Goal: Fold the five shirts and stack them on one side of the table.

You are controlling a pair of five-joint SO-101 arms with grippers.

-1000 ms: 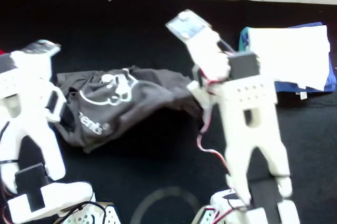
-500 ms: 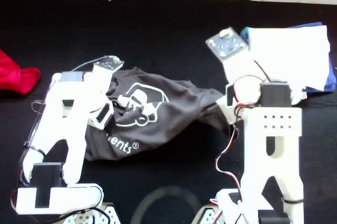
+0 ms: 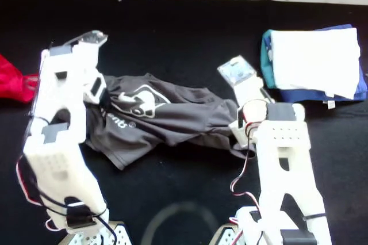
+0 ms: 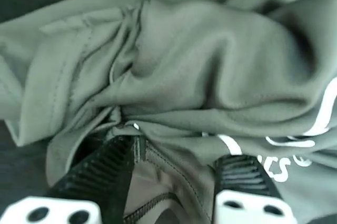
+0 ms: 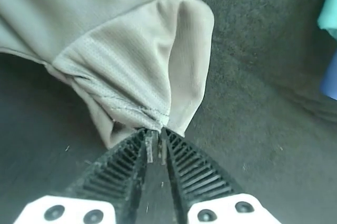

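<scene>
Left to right across the table (image 3: 172, 26), as I see it from the operating station.

(a) Red shirt (image 3: 16, 81): bunched at the far left edge, right beside the left arm. I judge it not yet folded.

(b) Left gripper (image 4: 179, 155): set over the left end of the grey shirt (image 3: 167, 115). Its fingers (image 4: 110, 169) stand wide apart, with loose folds of cloth lying between them. I see nothing pinched.

(c) Grey shirt: crumpled in the middle of the table, printed side up, stretched between the two arms. It has no clean fold lines, so I take it as the piece now in work, at the spreading step.

(d) Right gripper (image 5: 154, 142): at the right end of the grey shirt. Its fingers (image 5: 118, 169) are closed narrowly on a hemmed corner of the fabric, which fans out from the grip.

(e) Stack (image 3: 313, 55): at the far right of the table, a folded white shirt (image 3: 316, 49) lies on a blue shirt (image 3: 345, 92), with a teal edge (image 3: 266, 55) showing at the stack's left side. I read this as three shirts done, though I cannot confirm the count under the top layer.

Progress, by my estimate: a little past halfway. The grey shirt needs flattening, folding and stacking, and the red shirt needs the whole cycle.
</scene>
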